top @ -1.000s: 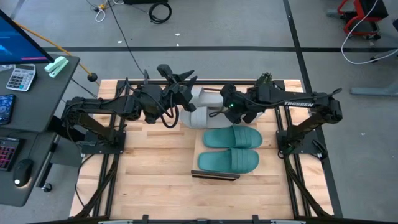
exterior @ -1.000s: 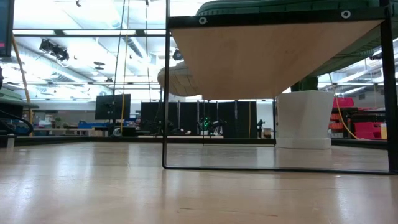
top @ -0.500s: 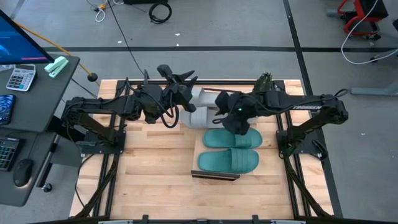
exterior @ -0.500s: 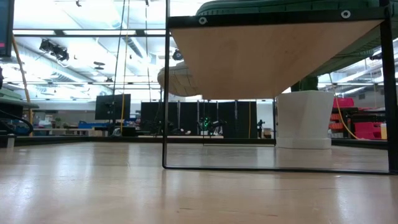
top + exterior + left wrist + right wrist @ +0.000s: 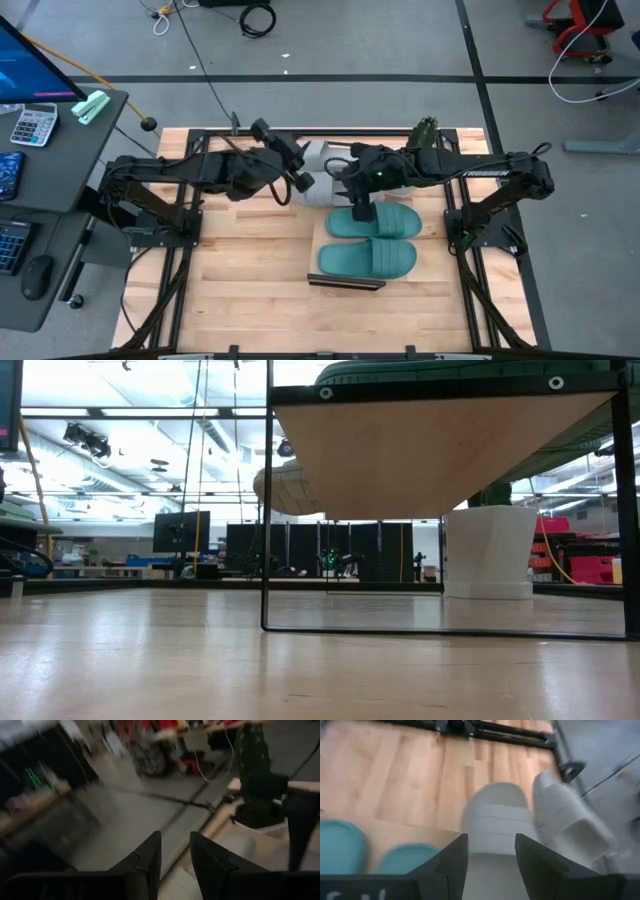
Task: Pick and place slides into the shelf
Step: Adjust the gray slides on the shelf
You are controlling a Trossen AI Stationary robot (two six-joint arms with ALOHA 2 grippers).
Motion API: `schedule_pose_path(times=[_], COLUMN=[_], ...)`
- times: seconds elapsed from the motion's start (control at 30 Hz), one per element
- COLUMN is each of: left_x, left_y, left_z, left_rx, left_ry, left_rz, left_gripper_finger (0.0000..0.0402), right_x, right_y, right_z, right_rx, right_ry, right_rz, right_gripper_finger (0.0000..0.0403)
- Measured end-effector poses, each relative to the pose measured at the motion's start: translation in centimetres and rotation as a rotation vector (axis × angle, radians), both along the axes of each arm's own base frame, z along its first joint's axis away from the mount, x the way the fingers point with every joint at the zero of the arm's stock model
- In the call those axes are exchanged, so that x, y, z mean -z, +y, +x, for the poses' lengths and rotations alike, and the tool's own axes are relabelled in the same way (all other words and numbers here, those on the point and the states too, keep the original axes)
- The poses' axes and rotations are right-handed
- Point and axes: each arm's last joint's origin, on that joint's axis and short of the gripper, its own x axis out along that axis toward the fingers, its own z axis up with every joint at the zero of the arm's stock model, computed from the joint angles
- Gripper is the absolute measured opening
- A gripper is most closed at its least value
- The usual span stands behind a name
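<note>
Two teal slides (image 5: pixel 372 240) lie side by side on the shelf (image 5: pixel 345 281), a light-wood board raised on a dark frame (image 5: pixel 266 510). Two light grey slides (image 5: pixel 322 178) are at the shelf's far end. One (image 5: pixel 495 817) lies flat and the other (image 5: pixel 565 815) is tilted beside it. My right gripper (image 5: pixel 357 207) points down near the far teal slide, open, its fingers (image 5: pixel 454 862) on either side of the view of the flat grey slide. My left gripper (image 5: pixel 298 172) is just left of the grey slides, its fingers (image 5: pixel 150 857) a narrow gap apart with nothing between them.
A white pot with a green plant (image 5: pixel 426 128) stands at the table's far right edge and shows past my left gripper (image 5: pixel 255 775). Bare slatted tabletop (image 5: pixel 240 270) lies to the left of and in front of the shelf. A desk with a calculator (image 5: pixel 32 125) stands off the table's left.
My right gripper has swung from beside the grey slides toward the table's near edge. It has rolled and tipped, and now points down by the far teal slide. My left gripper has rolled about its own axis and dipped a little. The slides have stayed put.
</note>
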Motion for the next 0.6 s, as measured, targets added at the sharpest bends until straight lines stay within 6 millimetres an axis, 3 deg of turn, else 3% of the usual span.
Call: schedule_pose_path(times=[0.13, 0.3, 0.43, 0.6], left_x=[0.1, 1.3, 4.1, 7.7], left_y=[0.3, 2.0, 2.8, 2.7], left_z=[-1.1, -2.4, -2.8, -2.7], left_rx=[0.004, -0.1, -0.195, -0.292], left_ry=[-0.092, -0.133, -0.02, 0.001], left_rz=[-0.31, -0.727, -0.805, -0.908], left_gripper_finger=[0.0107, 0.0107, 0.0107, 0.0107], right_x=[0.1, 0.0, -0.1, -0.1], right_y=[0.1, 0.6, 0.9, 0.6], right_z=[0.0, 0.0, 0.1, 0.1], right_rx=[0.067, 0.061, 0.061, 0.22], right_ry=[-0.015, -0.017, -0.029, -0.062], right_rz=[0.152, 0.155, 0.149, 0.225], right_gripper_finger=[0.0168, 0.0164, 0.016, 0.0155])
